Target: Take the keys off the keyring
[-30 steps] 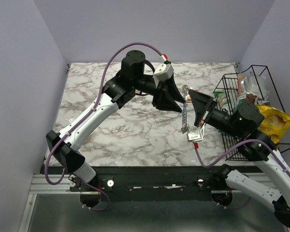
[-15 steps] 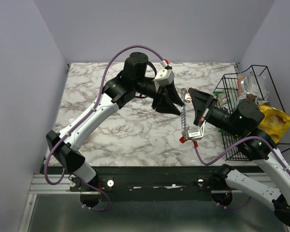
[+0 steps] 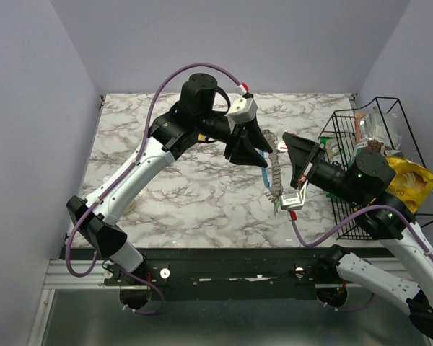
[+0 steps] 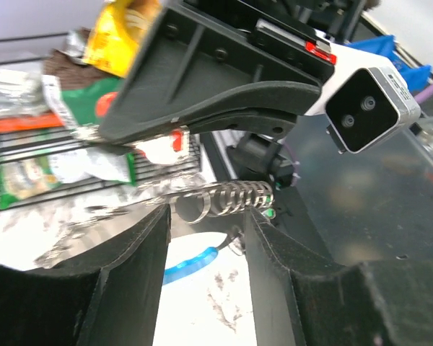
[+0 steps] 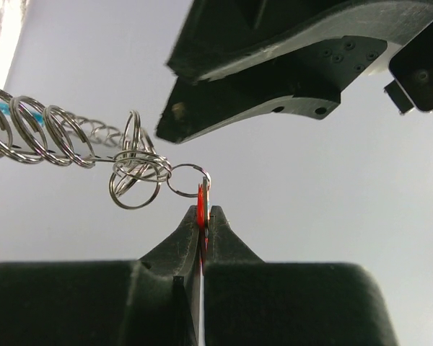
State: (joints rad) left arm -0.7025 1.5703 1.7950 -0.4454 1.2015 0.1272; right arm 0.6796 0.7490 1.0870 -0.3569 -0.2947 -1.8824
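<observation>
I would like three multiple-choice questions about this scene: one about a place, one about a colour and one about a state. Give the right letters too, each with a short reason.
1. Where does the wire basket stand?
A. at the right edge of the table
B. at the left edge
C. in the middle

2. What colour is the key that the right gripper pinches?
A. green
B. red
C. yellow

3. In what state is the left gripper?
A. shut
B. open
C. out of view

Answers:
1 A: the top view shows it on the right side.
2 B: the right wrist view shows a red head between the shut jaws.
3 B: the left wrist view shows a wide gap between its jaws.
</observation>
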